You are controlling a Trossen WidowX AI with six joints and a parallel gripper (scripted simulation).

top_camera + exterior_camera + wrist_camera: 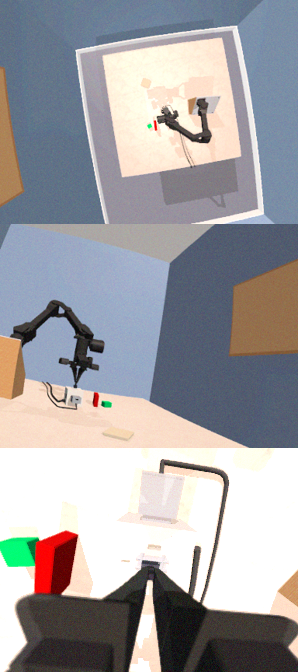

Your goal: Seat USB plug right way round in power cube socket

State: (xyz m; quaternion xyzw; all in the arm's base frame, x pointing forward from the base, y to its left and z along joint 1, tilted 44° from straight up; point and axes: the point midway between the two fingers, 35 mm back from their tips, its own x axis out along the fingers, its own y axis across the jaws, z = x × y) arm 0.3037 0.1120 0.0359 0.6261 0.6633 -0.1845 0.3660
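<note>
Currently gripper [150, 575] is straight above the power cube [73, 397], pointing down, fingers pinched together on the USB plug [151, 564] that sticks up out of the cube's top socket. In the wrist view the two dark fingertips meet in a narrow V right at the plug's dark body; the plug stands in the pale socket surround on the cube's top face. Can't tell from these views how deep the plug sits or which way round it is.

Relative to the cube: red block [95, 399] stands upright just beside it on the side away from the arm base, green block [106, 404] just past the red one, lower and flat. Black cable [220, 523] loops off the cube's near side and trails across the table [174, 430]. A thin tan tile [118, 433] lies well in front of the cube, nearer the exterior camera. Brown box [11, 368] sits left of the cube in the exterior view, at the arm base.

Arm [50, 317] is arched up and over, wrist vertical above the cube.
</note>
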